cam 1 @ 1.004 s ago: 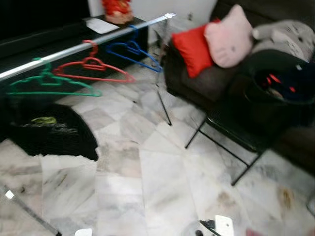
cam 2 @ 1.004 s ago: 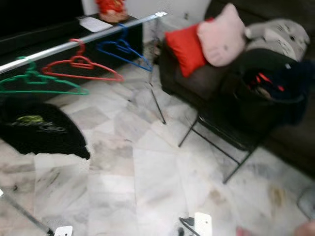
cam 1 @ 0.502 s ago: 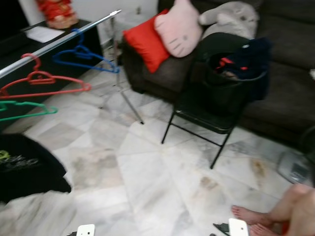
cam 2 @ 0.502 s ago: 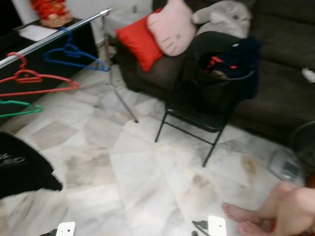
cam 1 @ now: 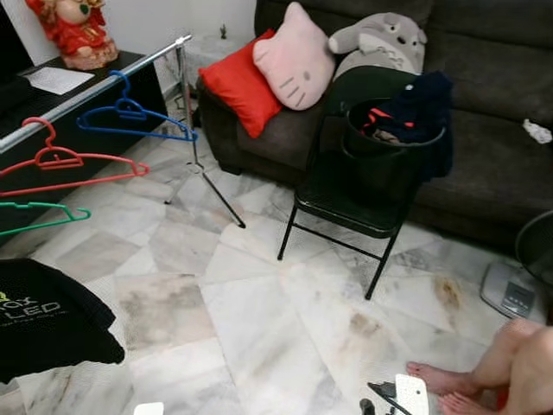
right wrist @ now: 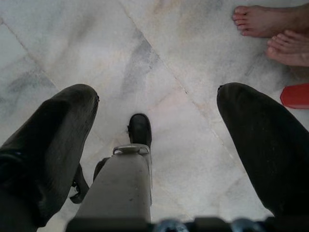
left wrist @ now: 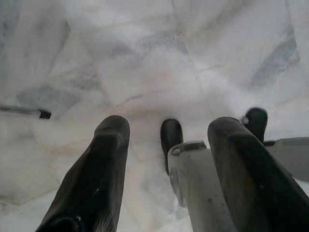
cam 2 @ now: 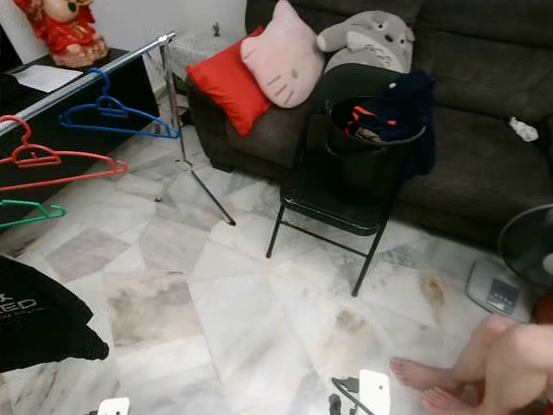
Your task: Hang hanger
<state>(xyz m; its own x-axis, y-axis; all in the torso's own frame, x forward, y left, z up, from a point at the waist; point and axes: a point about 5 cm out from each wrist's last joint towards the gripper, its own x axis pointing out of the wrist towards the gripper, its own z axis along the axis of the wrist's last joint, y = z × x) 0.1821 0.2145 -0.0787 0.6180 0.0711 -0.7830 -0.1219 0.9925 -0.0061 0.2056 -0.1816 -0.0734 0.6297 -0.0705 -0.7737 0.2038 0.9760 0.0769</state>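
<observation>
right pincer [right wrist: 154,159] open over floor, hangers [cam 1: 130,112] well apart.

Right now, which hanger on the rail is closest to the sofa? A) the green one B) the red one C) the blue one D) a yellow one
C: the blue hanger hangs nearest the rail end by the sofa; the red hanger and green hanger hang farther along.

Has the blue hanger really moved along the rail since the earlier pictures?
No. The blue hanger hangs near the rail end, beside the red hanger, as before; the camera turned, shifting the whole picture.
</observation>
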